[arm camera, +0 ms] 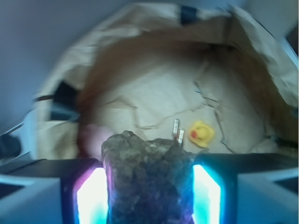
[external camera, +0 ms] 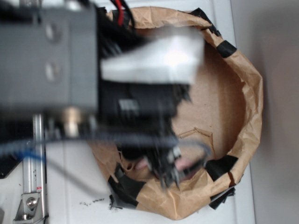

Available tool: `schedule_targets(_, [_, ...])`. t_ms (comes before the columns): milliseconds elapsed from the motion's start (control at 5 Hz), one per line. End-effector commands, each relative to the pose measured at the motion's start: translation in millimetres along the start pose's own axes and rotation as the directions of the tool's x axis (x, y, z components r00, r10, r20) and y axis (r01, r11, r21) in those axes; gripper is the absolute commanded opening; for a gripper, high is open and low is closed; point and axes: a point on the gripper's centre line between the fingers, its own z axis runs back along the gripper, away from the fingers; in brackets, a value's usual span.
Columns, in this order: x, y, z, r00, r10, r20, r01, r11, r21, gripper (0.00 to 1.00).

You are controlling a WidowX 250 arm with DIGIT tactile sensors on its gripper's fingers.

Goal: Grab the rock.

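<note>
Rock (arm camera: 148, 179): dark brown-grey lump, rough and jagged, flecked paler along the uneven top edge; fills the space between the two lit pads in the wrist view, above the paper floor rather than on it.
Gripper (arm camera: 148, 196): clamped on the rock, one pad (arm camera: 91, 198) against each flank, glowing pink-white on one side and cyan on the other; hold looks square across the lump's width, likely to keep the irregular faces from twisting out.
Exterior view: rock not made out; hidden behind the blurred black arm (external camera: 140, 112) that hangs over the basin.
Paper basin (arm camera: 140, 60): crumpled brown paper walls patched with black tape, rising all round the rock; probably there to stop loose things rolling away.
Duck (arm camera: 202, 133): small, yellow, red-orange beak, lying on the basin floor beyond the rock and well apart from it, untouched.
Small pale strip (arm camera: 177, 129): on the floor just beside the duck; too blurred to name.
Progress: grab judged done, since the lump sits between the pads clear of the floor.
</note>
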Motion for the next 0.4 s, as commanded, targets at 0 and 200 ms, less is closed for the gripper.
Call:
schedule_targets(0, [32.4,10.9,-2.1,0.996,0.000,0.087,-0.002,1.000,0.024,0.00])
schedule_targets(200, [46.9,22.4,-6.5,0.996,0.042,0.084,-0.045,0.999,0.026,0.00])
